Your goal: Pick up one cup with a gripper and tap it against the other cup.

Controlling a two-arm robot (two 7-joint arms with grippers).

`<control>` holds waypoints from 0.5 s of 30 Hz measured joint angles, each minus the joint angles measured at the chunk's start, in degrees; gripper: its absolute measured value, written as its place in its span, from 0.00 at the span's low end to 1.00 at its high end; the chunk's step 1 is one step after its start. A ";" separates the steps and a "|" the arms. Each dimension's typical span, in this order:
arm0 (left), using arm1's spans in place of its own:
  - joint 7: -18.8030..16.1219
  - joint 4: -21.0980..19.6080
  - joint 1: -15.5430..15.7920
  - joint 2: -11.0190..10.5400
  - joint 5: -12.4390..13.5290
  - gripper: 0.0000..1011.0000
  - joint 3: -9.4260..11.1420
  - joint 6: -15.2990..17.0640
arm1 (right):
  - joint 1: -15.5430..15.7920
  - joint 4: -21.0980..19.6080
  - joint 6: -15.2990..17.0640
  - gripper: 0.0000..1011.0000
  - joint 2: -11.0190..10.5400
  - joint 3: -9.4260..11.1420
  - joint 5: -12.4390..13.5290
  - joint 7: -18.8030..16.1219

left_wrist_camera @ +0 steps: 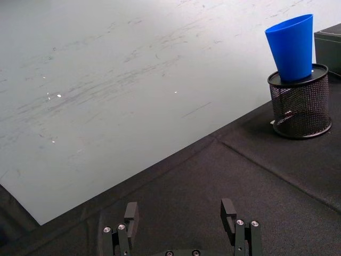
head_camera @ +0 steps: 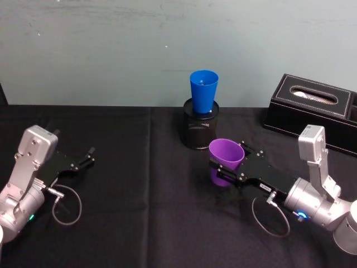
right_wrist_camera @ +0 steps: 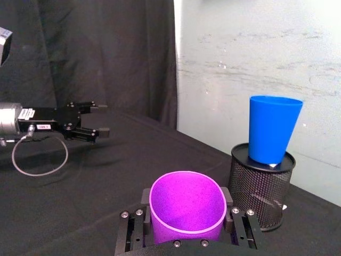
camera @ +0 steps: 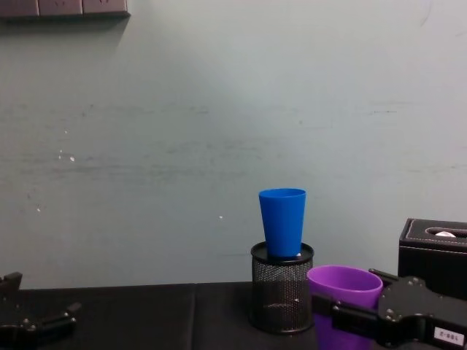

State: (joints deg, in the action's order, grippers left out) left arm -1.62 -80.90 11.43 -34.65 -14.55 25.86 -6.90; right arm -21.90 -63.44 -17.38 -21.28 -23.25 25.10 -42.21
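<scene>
Purple cup was pinched by the right gripper, near the blue cup but apart. Tap was already made; left gripper sat spread, idle

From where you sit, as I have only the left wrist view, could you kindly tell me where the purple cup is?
Observer: The right tool is shut on the purple cup, just in front of the mesh holder.
Operator: Is it touching the blue cup?
Observer: No, the blue cup stands on the holder, apart from the purple one, with its rim higher.
Operator: And where is my own arm?
Observer: The left tool is out on the left, far from both cups.
</scene>
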 joint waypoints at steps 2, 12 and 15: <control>0.00 0.00 0.00 0.00 0.00 1.00 0.00 0.00 | -0.09 0.58 -0.10 0.73 0.00 -0.14 0.12 0.02; 0.00 0.00 0.00 0.00 0.00 1.00 0.00 0.00 | -0.60 2.69 -0.30 0.73 0.08 -0.58 0.20 0.14; 0.00 0.00 0.00 0.00 0.00 1.00 0.00 0.00 | -0.71 3.28 -0.39 0.73 0.17 -0.60 0.15 0.30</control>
State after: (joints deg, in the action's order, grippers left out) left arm -1.62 -80.90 11.43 -34.64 -14.55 25.86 -6.91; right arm -22.61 -60.17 -17.77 -21.12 -23.84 25.25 -41.90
